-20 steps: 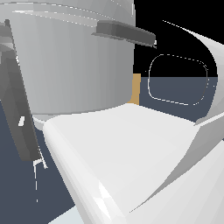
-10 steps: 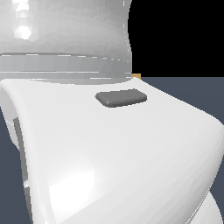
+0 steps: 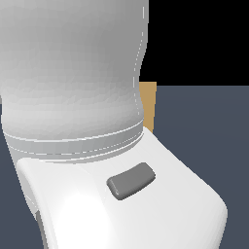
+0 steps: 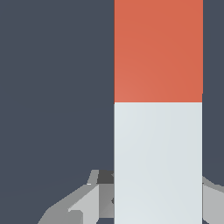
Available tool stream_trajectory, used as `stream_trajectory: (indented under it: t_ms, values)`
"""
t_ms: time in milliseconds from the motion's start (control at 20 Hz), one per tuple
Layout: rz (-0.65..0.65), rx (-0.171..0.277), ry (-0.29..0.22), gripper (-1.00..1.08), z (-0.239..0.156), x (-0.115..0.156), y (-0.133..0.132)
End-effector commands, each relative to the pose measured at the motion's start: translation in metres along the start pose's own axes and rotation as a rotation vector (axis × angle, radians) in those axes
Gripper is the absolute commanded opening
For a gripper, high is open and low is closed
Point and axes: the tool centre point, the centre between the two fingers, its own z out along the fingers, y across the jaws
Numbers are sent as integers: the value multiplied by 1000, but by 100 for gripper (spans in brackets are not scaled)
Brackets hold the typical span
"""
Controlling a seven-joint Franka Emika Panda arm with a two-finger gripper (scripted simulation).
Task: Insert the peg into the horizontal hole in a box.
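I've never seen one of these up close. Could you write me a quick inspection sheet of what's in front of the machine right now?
Surface: plain dark blue-grey floor, bare where it shows.
Peg: the peg fills much of the wrist view, red-orange half away from the claw, white half toward it.
Box: only a tan sliver of the box shows behind the arm; its hole is hidden.
Clutter: nothing seen.
Claw: the claw has grey fingers on either side of the peg's white end; whether they grip it cannot be told.
Cables: nothing seen.
Surroundings: the white arm body blocks most of the exterior view; black background above.
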Motion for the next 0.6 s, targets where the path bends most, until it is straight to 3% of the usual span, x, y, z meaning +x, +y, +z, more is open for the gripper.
stream_trajectory:
  t_ms: [0,550]
  values:
    - [0,-1,1,-100,0,0,0]
    - [-12,-1,1,-100,-1,3,0]
